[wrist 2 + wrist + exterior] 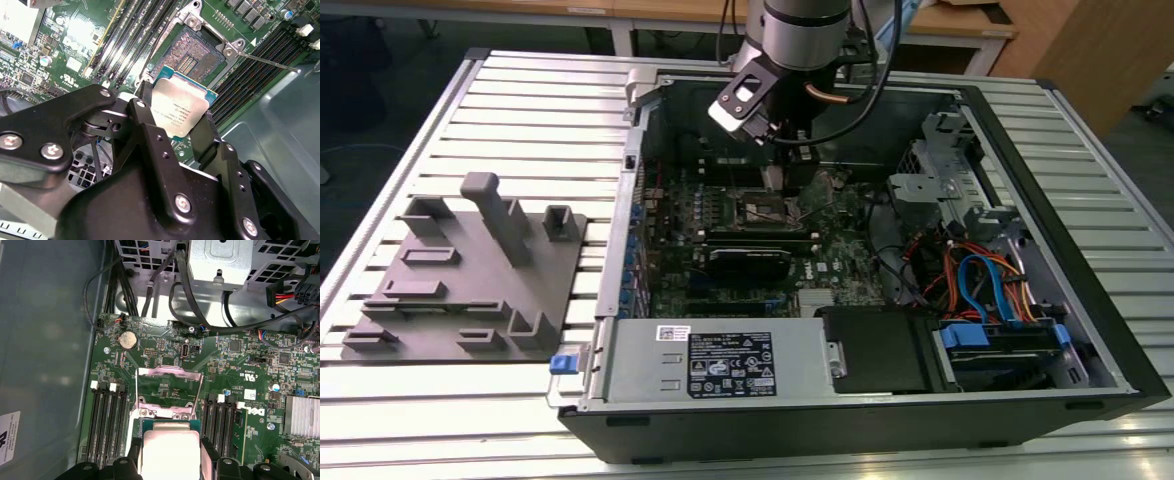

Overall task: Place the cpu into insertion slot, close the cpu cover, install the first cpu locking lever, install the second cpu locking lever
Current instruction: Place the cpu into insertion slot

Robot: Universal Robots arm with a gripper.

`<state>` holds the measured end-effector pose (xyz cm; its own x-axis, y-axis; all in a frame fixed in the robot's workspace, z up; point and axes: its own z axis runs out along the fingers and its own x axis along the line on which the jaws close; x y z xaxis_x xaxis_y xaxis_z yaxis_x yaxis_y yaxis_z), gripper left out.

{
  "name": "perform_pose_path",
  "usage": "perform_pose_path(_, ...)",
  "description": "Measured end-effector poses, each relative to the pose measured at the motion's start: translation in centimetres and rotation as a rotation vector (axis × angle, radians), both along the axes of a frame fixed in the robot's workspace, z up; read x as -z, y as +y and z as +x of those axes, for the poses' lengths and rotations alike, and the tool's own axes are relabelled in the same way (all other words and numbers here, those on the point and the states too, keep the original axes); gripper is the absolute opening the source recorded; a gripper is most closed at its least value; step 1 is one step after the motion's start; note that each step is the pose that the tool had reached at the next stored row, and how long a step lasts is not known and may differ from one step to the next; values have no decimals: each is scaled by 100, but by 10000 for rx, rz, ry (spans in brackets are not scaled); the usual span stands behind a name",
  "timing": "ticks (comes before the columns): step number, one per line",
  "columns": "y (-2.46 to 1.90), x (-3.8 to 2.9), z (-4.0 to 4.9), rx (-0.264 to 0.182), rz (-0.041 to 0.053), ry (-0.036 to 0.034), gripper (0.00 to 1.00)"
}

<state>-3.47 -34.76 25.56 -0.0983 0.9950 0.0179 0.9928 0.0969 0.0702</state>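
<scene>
The jaws pinch the chip (182, 107), likely light, stiff and fragile, by opposite edges above the socket (769, 210), upper middle of the exterior view

Even light, mild shadows — glare on board (75, 31)

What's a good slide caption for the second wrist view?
Gripper holding the cpu by its edges, close to the uncovered insertion slot.

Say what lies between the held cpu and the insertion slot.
Nothing: in the second wrist view the cpu in the claw hangs above the open insertion slot, gap bare.
</scene>
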Motion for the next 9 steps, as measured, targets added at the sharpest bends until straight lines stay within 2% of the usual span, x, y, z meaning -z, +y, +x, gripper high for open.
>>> perform_pose_path(5,1,2,0,0,1,-1,54)
perform_pose_path(9,15,35,-1,138,2,-1,54)
